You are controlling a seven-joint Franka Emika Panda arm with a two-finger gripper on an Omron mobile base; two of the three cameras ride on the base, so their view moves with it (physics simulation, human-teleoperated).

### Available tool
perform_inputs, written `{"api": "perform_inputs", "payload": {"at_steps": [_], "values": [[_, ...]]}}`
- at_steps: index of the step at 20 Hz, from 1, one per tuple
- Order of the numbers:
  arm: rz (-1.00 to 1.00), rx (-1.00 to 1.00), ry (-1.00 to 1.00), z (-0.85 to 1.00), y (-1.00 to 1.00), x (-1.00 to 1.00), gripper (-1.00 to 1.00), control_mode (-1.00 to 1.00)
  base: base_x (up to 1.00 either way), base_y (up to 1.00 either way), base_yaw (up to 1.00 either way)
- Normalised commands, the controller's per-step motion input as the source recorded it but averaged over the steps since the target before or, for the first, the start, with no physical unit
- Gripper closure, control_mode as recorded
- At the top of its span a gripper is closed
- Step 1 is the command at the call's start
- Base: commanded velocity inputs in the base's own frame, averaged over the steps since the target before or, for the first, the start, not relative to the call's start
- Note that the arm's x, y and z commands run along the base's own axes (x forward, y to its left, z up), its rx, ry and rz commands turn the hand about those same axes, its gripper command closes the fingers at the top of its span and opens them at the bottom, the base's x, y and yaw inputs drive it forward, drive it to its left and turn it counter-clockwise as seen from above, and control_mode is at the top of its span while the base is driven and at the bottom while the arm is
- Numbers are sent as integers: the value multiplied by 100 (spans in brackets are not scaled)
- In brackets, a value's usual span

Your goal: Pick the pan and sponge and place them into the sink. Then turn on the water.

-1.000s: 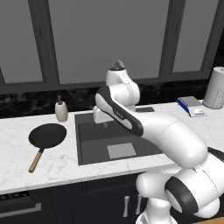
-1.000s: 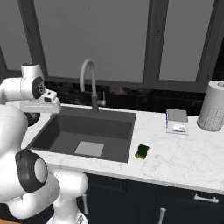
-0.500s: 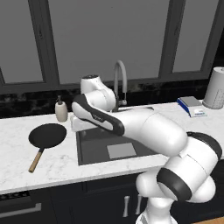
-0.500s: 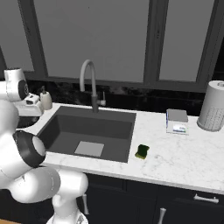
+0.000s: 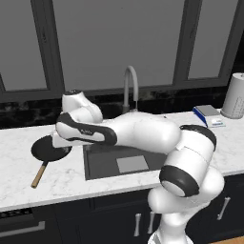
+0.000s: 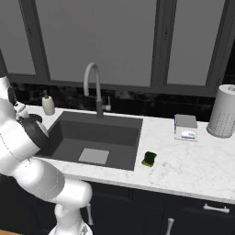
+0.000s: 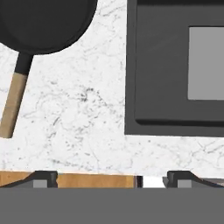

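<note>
- My tool (image 7: 111,178) hung open and empty above the white marble worktop (image 7: 87,109), its two dark finger tips set well apart at the bottom of the hand view.
- Under it lay bare worktop, between the pan and the near-left corner of the large dark grey rectangular sink (image 7: 175,65).
- The round black frying pan with the long light wooden handle (image 7: 43,22) lay up and to the left of my tool in the hand view, apart from it, on the worktop just beside the sink's left edge.
- Its long axis ran from the bowl down the handle toward the worktop's front edge, slightly slanted away from the sink.
- I judged the coming move a short shift away from the sink, over the handle, with the fingers turned across it.
- The small yellow sponge with the dark green top (image 6: 148,159) sat on the worktop right of the sink, well apart from my tool.
- The tall grey gooseneck faucet (image 6: 94,87) stood behind the sink, with no stream.
</note>
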Motion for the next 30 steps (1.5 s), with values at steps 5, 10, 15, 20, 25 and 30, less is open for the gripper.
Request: {"api": "perform_inputs", "payload": {"at_steps": [5, 10, 15, 20, 25, 30], "values": [[-18, -1, 0, -16, 84, 48, -100, -100, 0, 0, 0], [-9, -1, 1, -7, 72, 29, -100, -100, 0, 0, 0], [0, -1, 5, -28, 49, 5, -100, -100, 0, 0, 0], [0, -1, 3, -50, 46, 2, -100, -100, 0, 0, 0], [0, 0, 0, -32, 43, 5, -100, -100, 0, 0, 0], [0, 0, 1, -30, 7, 8, -100, -100, 0, 0, 0]]}}
